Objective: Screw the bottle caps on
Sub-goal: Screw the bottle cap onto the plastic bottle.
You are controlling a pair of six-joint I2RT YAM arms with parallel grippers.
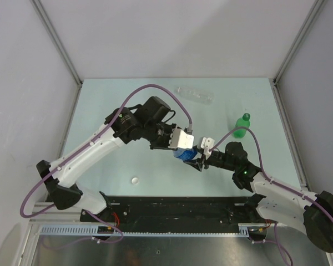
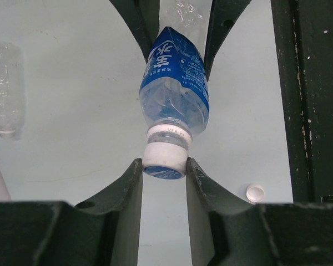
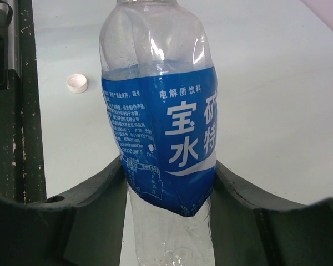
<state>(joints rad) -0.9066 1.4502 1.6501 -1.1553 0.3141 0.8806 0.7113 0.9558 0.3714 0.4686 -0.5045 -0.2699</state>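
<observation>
Gripping the round white cap [image 2: 165, 158], my left claw [image 2: 165, 170] sits narrow around it, and the cap is on the neck of the labelled bottle [image 3: 161, 122], thin crinkled clear plastic. My right claw [image 3: 169, 177] pinches that body across its glossy blue wrap, where white print reads "电解质饮料" above large "宝" and "水". It is held above mid-table. From it, a translucent green bottle [image 1: 242, 124] stands at 2 o'clock, a bare bottle [image 1: 194, 94] lies at 12 and a loose cap [image 1: 135, 180] at 8. The table [image 1: 255, 94] is smooth pale green and the walls [image 1: 172, 33] plain grey.
</observation>
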